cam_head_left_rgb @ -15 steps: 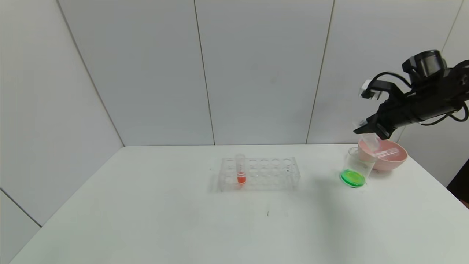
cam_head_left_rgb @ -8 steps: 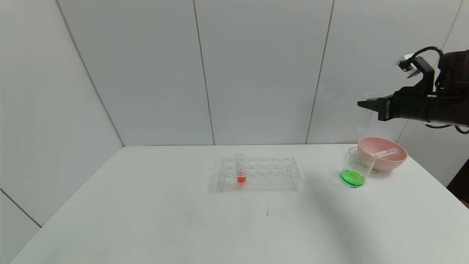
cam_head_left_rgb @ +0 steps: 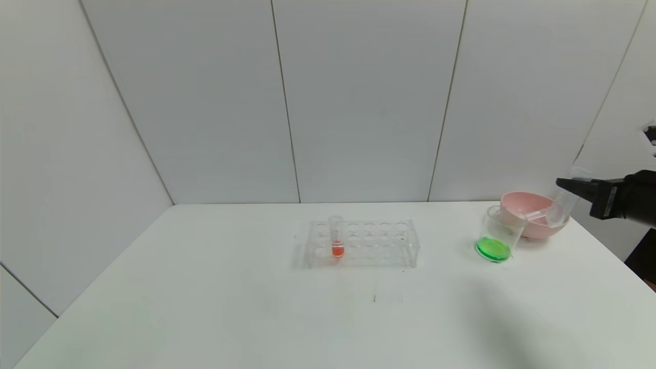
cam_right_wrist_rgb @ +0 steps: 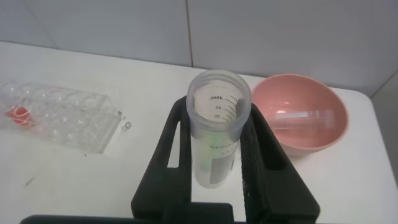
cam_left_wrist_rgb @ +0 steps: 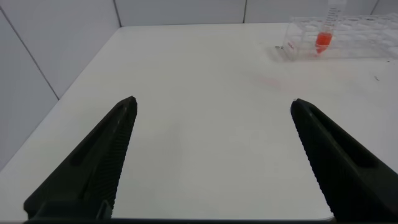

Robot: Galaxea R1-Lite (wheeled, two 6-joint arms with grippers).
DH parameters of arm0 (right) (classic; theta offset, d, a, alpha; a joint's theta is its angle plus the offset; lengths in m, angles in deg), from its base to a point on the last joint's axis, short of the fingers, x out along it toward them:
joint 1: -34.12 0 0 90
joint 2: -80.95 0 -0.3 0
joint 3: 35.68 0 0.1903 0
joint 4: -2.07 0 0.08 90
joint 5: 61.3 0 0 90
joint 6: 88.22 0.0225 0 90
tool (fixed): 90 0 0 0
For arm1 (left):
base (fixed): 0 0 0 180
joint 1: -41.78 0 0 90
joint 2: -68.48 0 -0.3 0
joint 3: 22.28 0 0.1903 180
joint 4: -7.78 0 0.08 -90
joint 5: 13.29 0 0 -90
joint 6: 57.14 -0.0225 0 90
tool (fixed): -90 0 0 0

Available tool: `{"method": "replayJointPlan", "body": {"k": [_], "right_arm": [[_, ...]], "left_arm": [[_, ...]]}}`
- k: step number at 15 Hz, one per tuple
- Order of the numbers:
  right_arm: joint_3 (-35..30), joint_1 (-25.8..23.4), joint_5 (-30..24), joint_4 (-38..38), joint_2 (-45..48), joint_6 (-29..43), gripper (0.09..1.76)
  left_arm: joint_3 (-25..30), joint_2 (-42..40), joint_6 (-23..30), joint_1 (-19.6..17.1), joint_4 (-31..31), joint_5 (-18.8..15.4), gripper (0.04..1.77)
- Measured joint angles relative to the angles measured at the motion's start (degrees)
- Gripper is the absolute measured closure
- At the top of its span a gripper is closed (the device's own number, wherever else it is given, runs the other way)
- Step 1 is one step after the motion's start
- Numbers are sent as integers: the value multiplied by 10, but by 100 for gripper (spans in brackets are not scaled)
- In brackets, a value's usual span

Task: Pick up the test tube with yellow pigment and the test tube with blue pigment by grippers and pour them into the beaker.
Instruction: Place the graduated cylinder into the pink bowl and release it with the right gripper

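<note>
My right gripper (cam_right_wrist_rgb: 219, 162) clamped on empty test tube (cam_right_wrist_rgb: 217, 130), near pink bowl (cam_head_left_rgb: 533, 225) (another tube inside). Beaker (cam_head_left_rgb: 498, 233) holds green. Left gripper (cam_left_wrist_rgb: 211, 155) fingers apart, idle.

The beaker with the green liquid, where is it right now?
In the head view the beaker stands on the table's right side, right against the pink bowl behind it, well right of the tube rack.

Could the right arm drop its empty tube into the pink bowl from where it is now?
Probably yes: the right end effector holds the tube upright beside the pink bowl, whose open top holds only one lying tube.
</note>
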Motion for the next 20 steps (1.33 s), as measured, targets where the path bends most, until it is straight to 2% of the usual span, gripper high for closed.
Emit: {"method": "replayJointPlan", "body": {"k": [3,8,10,13,17,20], "right_arm": [[-56,-48,-26,75,4,-18,133],[-29,-76,-28,199,-106,-23,133],[20,-75,-21,222,-174,-23,133],[138,-67,-2,222,-275,-23,133],[309,-55,30,104,-372,-19,133],[358,-50,34,81,-407,-17,133]], "left_arm": [[0,0,0,0,0,0,5],[0,0,0,0,0,0,5],[0,0,0,0,0,0,5],[0,0,0,0,0,0,5],[0,0,0,0,0,0,5],[0,0,0,0,0,0,5]]}}
